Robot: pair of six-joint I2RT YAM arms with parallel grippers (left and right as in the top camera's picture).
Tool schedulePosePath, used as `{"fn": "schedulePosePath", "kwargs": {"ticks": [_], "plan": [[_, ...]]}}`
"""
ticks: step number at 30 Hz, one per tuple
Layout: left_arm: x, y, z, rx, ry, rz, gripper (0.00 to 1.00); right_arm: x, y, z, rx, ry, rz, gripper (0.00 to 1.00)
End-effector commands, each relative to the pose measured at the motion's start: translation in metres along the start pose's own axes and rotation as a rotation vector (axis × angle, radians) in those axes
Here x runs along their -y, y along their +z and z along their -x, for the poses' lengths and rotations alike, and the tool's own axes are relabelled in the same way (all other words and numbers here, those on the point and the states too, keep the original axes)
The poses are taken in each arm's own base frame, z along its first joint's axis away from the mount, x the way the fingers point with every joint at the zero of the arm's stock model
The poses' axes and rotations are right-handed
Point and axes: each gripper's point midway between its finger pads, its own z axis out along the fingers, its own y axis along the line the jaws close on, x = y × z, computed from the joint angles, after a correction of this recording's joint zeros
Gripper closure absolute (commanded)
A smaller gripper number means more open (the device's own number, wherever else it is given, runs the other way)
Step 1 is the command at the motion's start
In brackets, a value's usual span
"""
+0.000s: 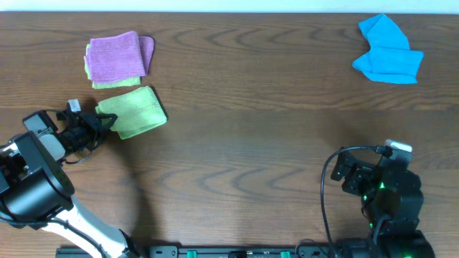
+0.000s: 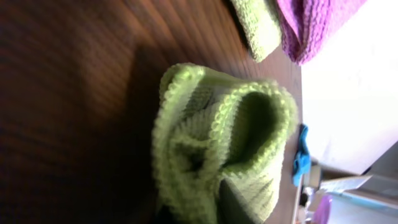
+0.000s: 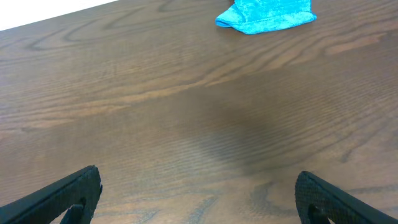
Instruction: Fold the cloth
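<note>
The cloth is lime-green and lies folded into a small rectangle at the left of the table. In the left wrist view it fills the lower middle of the frame, bunched up with its folded edges raised. My left gripper is at its left edge, shut on the cloth; only a dark finger shows among the folds. My right gripper is open and empty, well above bare table at the front right, its two fingers wide apart.
A purple cloth lies on another lime-green cloth just behind the folded one; both show in the left wrist view. A bright blue cloth sits crumpled at the back right.
</note>
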Motion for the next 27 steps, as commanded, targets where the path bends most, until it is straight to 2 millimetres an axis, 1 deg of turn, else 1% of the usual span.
{"fn": "schedulePosePath", "kwargs": {"ticks": [1,5,9,11,16,21,23,27], "plan": [[-0.002,0.003,-0.005,-0.018,-0.017,-0.013,0.94,-0.002,-0.002,0.001,0.005,0.009,0.009,0.01],[0.020,0.000,0.002,-0.032,0.001,-0.101,0.94,-0.002,-0.002,0.001,0.005,0.009,0.009,0.01],[0.054,-0.009,0.022,-0.027,0.050,-0.191,0.94,-0.002,-0.002,0.001,0.005,0.009,0.009,0.01],[0.068,-0.014,0.031,-0.010,0.073,-0.200,0.94,-0.002,-0.002,0.001,0.005,0.009,0.009,0.01],[0.116,-0.032,0.049,0.037,0.197,-0.227,0.94,-0.002,-0.002,0.001,0.005,0.009,0.009,0.01],[0.153,-0.041,0.057,0.059,0.270,-0.252,0.94,-0.002,-0.002,0.001,0.005,0.009,0.009,0.01],[0.161,-0.041,0.058,0.059,0.293,-0.257,0.94,-0.002,-0.002,0.001,0.005,0.009,0.009,0.01],[0.176,-0.034,0.055,0.036,0.307,-0.274,0.94,-0.002,-0.002,0.001,0.005,0.009,0.009,0.01]]}}
